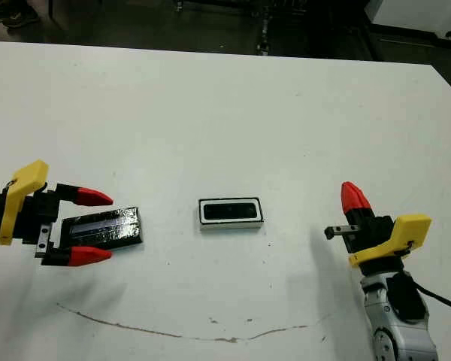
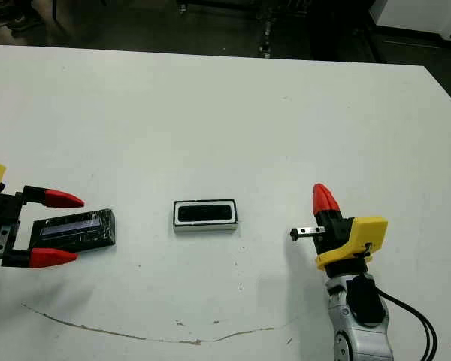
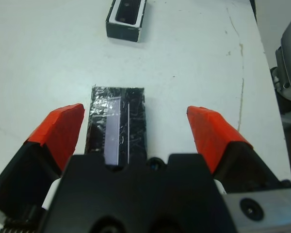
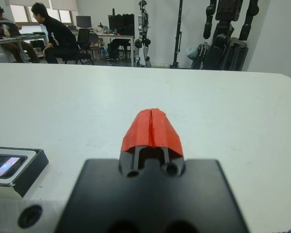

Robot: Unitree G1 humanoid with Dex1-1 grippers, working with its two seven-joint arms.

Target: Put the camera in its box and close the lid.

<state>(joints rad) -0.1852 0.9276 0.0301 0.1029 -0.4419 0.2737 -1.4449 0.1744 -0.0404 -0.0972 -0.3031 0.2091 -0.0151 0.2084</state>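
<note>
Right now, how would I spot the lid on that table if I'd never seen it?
On the white table, look to the robot's left, between the red fingers of the open left gripper. The lid lies flat there: glossy black with a pale strip, unlike the white-sided box at the centre.

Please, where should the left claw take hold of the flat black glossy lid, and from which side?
Grip the flat black glossy lid across its two long edges, coming in from its short end on the robot's left. It lies flat on the white table, and the open left claw already straddles that end.
</note>
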